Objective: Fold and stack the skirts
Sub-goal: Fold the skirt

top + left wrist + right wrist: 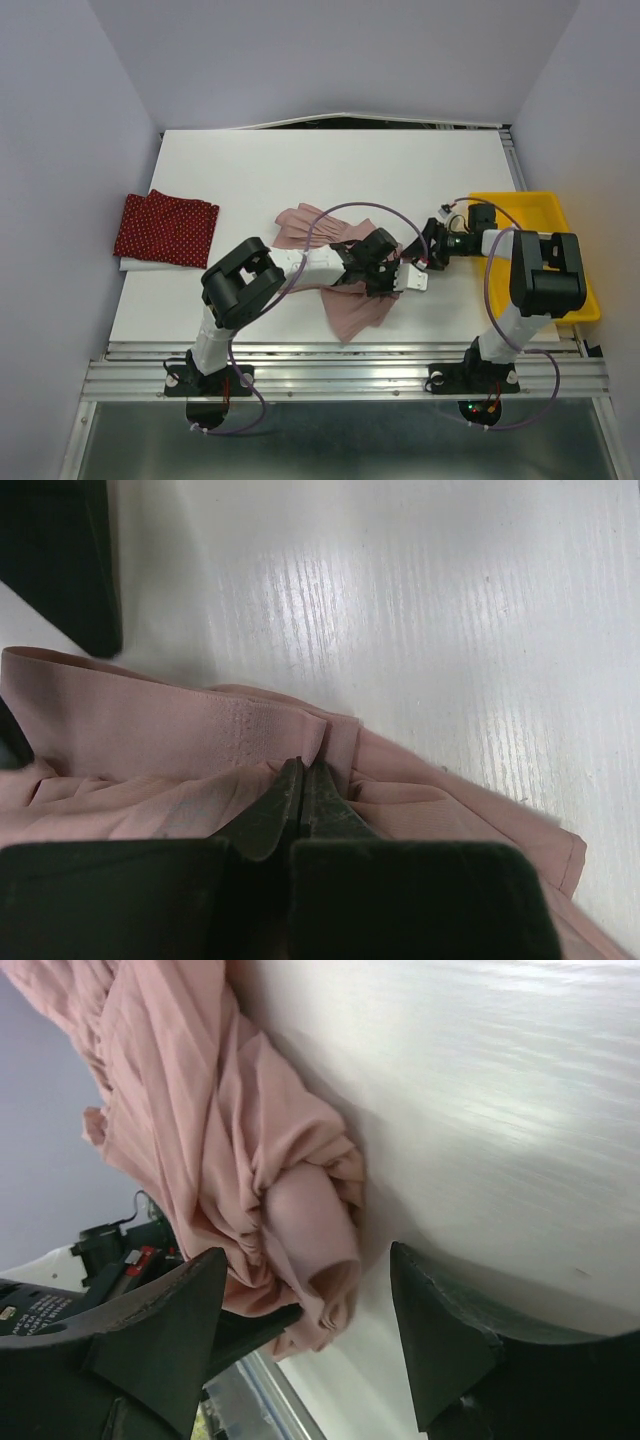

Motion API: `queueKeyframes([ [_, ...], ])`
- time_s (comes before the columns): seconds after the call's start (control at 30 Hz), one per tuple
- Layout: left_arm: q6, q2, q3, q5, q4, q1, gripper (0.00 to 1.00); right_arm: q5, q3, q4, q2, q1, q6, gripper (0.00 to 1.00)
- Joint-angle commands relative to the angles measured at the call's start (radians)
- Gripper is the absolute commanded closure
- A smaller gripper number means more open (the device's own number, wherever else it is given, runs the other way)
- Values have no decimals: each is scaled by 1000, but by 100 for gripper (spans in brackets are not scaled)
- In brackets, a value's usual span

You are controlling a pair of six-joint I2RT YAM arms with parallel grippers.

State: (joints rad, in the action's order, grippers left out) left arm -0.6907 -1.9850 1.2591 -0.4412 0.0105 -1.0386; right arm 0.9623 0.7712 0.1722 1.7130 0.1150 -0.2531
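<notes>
Skirts: 2 total, 1 dark red polka-dot skirt (165, 230) and 1 dusty pink skirt (352, 312). Yellow tray (515, 198): 1. Robot arms: 2, 1 left arm (240, 282) and 1 right arm (545, 270). Purple cables: 2, 1 left cable (345, 207) and 1 right cable (489, 290), one looping along each arm. Bench (330, 165): 1.

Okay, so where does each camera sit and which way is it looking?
Top external: above, behind the robot, looking down at table, left arm, right arm, red skirt, pink skirt, yellow tray.
Left wrist: on that wrist, looking along left tool, shut on pink skirt.
Right wrist: on that wrist, looking through open right tool.
Shared: pink skirt, in all three.
</notes>
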Motion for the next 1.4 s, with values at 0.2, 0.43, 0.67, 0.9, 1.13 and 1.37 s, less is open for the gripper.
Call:
queueKeyframes([
  [0.2, 146, 112, 59, -92, -66, 72, 71, -57, -58, -226, 111, -71, -104, 99],
  [0.43, 499, 354, 10, -384, -27, 384, 56, -89, -72, -221, 77, -71, -112, 99],
  [0.67, 675, 194, -99, -554, 132, 554, 62, -79, -61, -227, 80, -71, -104, 99],
  [0.9, 818, -46, -92, -541, 191, 682, 67, -100, -44, -175, 83, -71, -80, 99],
  [1.13, 564, -75, 124, -363, -88, 798, 64, -108, -46, -143, 73, -71, -71, 99],
  [1.37, 24, 350, 77, -170, -398, 694, 45, -100, -52, -149, 60, -71, -78, 99],
])
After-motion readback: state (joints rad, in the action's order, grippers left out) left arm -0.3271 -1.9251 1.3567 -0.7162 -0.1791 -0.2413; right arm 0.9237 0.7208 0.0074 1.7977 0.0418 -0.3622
